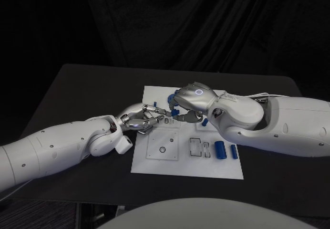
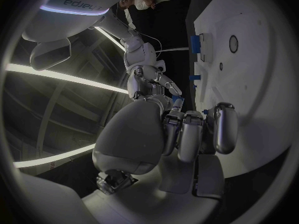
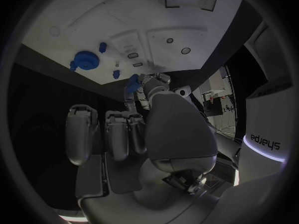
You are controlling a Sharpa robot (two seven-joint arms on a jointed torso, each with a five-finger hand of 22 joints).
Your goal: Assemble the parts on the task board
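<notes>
The white task board [image 1: 185, 164] lies mid-table. Above its far left part my two hands meet fingertip to fingertip. My right hand [image 1: 194, 98] reaches down from the right and pinches a small blue part [image 1: 174, 113], which also appears at its thumb tip [image 3: 132, 84]. My left hand [image 1: 141, 120] comes in from the left, its fingertips [image 1: 161, 112] against the same blue part [image 2: 179, 102]. I cannot tell whether it grips the part. The other fingers [image 2: 193, 132] of the left hand are curled in.
Two blue cylinders [image 1: 220, 149] [image 1: 233, 151] lie on the board's right side beside rectangular recesses [image 1: 196, 147]. A blue gear [image 3: 84, 60] and small blue pegs [image 3: 116, 74] stand on the board. A blue peg [image 1: 155, 103] stands near the far left edge.
</notes>
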